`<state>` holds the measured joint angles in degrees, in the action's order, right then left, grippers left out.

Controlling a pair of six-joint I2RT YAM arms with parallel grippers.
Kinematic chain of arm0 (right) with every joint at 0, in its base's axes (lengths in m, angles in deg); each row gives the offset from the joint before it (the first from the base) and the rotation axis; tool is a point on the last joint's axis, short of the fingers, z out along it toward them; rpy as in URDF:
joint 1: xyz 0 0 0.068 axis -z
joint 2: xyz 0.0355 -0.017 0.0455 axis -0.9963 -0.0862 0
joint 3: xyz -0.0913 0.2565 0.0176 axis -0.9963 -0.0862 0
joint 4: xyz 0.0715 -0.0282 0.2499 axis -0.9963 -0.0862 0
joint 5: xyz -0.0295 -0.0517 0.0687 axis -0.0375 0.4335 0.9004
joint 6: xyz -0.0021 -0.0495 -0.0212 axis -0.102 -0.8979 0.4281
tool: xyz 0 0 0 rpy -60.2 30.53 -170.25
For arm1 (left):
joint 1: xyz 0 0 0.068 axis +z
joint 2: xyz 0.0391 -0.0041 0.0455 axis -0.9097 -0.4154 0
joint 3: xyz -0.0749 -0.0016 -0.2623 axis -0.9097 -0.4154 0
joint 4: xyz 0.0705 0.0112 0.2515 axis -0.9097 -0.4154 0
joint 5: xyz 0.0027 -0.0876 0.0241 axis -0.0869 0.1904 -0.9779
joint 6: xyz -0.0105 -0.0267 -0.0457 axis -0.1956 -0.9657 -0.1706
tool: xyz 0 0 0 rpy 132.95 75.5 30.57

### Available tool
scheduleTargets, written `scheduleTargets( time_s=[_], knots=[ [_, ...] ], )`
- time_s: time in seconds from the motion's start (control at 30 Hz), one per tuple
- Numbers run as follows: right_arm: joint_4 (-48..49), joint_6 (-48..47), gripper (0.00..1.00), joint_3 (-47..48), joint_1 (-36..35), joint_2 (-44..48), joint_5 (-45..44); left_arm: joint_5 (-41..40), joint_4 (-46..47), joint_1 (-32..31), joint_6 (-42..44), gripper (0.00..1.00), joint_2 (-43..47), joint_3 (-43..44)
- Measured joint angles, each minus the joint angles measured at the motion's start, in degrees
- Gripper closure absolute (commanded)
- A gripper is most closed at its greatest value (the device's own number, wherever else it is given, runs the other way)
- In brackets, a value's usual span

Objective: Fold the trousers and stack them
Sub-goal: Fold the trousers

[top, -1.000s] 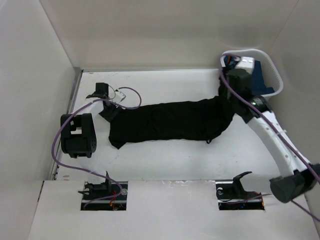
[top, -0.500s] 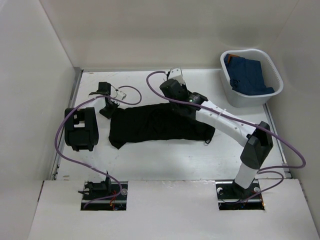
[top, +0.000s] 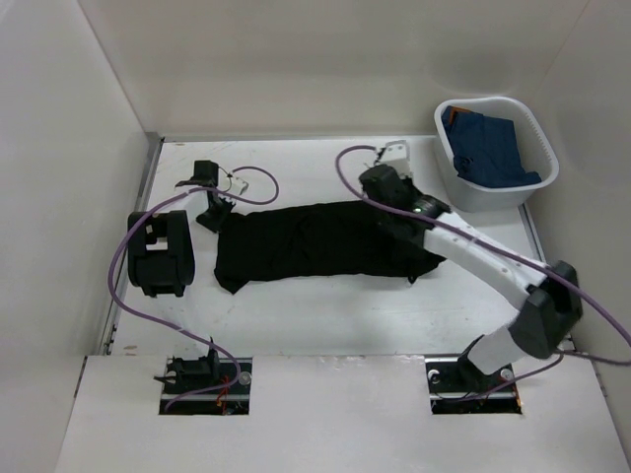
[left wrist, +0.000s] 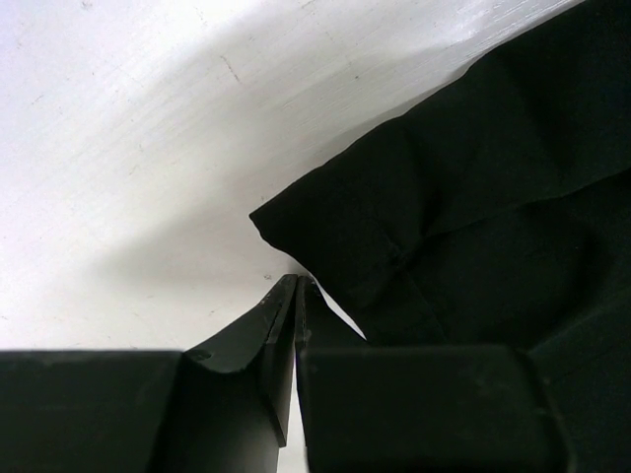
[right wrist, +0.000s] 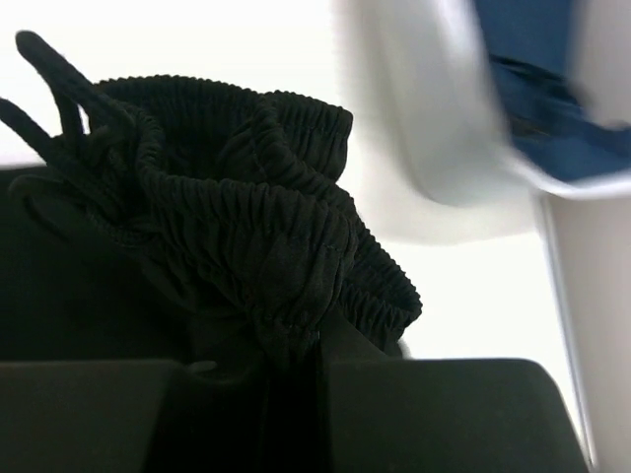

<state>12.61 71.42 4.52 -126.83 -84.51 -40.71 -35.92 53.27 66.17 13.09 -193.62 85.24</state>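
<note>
- The trousers [top: 315, 241] lie stretched across the middle of the bench [top: 325, 315], leg ends towards the left of the frame and waist towards the right.
- The left claw [left wrist: 297, 288] has its jaws pressed together right at the corner of a leg end. In the left wrist view a sliver of bare bench shows beside one finger, so I cannot tell whether any cloth is caught.
- The right claw [right wrist: 314, 367] is clamped on a bunched handful of the elastic waistband [right wrist: 256, 197], which stands up out of the jaws with the drawstring [right wrist: 59, 89] looping loose at the upper left.
- Risk: if the left claw holds only an edge thread or nothing, a lift leaves that leg behind and the fold comes out crooked.
- Risk: the two arms pulling apart would strip the cloth from the weaker pinch.
- Risk: the loose drawstring could snag on a finger on release.
- Risk: the white basket [top: 483, 197] with the blue garment [top: 488, 148] sits near the right arm at the upper right; a wide swing could knock it.
</note>
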Motion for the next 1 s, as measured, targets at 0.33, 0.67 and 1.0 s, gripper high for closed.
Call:
scheduleTargets(
  time_s=[0.33, 0.67, 1.0],
  knots=[
    [2.0, -1.0, 0.99, -13.9, 14.5, 25.4, 1.9, -2.2, 0.4, -0.4, 0.3, 0.78, 0.2, -0.1],
    [2.2, 1.3, 0.99, -17.8, 14.3, 23.6, 7.0, -2.2, -1.4, -1.7, -0.3, 0.43, 14.7, 4.5],
    [2.3, 4.3, 0.98, -19.7, 16.5, 24.7, 9.4, 6.6, -4.1, -19.4, -2.4, 0.50, 9.2, 0.0]
  ],
)
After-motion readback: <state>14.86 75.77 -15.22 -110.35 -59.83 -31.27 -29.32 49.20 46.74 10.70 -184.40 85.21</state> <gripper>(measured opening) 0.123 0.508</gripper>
